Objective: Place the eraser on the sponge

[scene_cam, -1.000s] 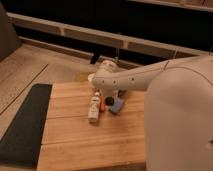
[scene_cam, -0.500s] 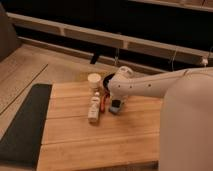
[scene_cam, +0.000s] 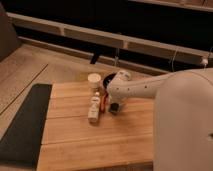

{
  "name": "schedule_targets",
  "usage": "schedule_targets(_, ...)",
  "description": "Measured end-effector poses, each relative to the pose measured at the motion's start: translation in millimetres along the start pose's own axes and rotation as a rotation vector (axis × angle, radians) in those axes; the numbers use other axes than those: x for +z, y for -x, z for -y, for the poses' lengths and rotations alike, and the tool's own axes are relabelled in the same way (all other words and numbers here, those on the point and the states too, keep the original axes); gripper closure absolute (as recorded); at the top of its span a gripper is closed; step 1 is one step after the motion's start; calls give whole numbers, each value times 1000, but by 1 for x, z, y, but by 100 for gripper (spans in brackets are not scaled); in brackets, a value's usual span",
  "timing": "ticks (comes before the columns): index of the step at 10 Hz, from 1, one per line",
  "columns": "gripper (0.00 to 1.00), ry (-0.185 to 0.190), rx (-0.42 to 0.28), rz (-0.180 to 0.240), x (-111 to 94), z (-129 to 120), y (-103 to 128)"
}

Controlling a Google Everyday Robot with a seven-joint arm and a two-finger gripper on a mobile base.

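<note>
The white arm [scene_cam: 150, 87] reaches in from the right. Its gripper [scene_cam: 114, 103] is down at the pale wooden bench [scene_cam: 90, 140], just right of the white bottle [scene_cam: 94, 108] lying there. A small dark block at its tip looks like the flat black rectangular eraser [scene_cam: 115, 109]. Whether it is gripped I cannot tell. The blue sponge pad is hidden.

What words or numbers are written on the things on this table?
None can be read.
The marks on the white bottle are too blurred to read.
The white cup, the wooden table and the gripper, low over the table just right of the bottle, show no writing.
</note>
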Motion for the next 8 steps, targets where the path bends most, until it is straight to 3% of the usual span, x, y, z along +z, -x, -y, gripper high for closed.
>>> schedule_targets(2, 75, -11, -10, -18, 5, -2, -4)
schedule_targets(3, 61, -19, -15, -29, 7, -3, -6)
schedule_targets(6, 35, -33, -27, -44, 10, -5, -8)
schedule_targets(8, 33, -39, -34, -45, 10, -6, -6)
